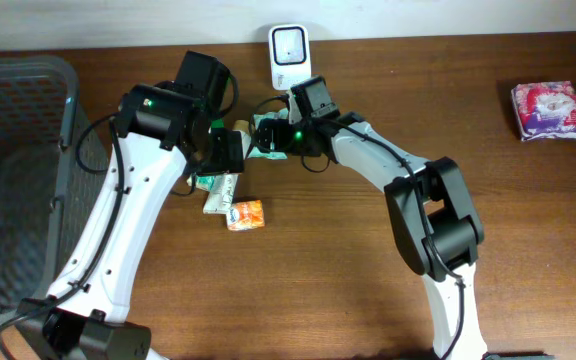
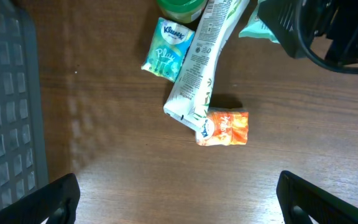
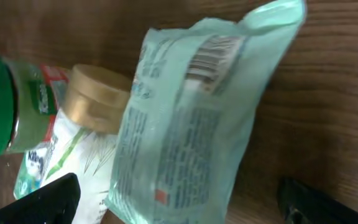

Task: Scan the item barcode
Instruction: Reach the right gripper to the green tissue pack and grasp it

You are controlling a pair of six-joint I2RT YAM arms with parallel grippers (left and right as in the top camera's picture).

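A pale green packet (image 3: 197,118) lies on the table with its barcode (image 3: 213,53) facing up. My right gripper (image 3: 179,205) hangs over it, open, a finger on each side of its near end and neither pressing on it. Seen from above, that gripper (image 1: 270,136) is just below the white scanner (image 1: 288,48) at the table's back edge. My left gripper (image 2: 182,205) is open over the pile with nothing between its fingers. It hovers well above the pile (image 1: 224,152).
Beside the packet lie a white tube (image 2: 201,68), an orange packet (image 2: 225,127), a Kleenex packet (image 2: 166,56) and a green-capped bottle (image 3: 5,106). A grey basket (image 1: 18,150) stands at the left. A pink packet (image 1: 550,110) lies far right.
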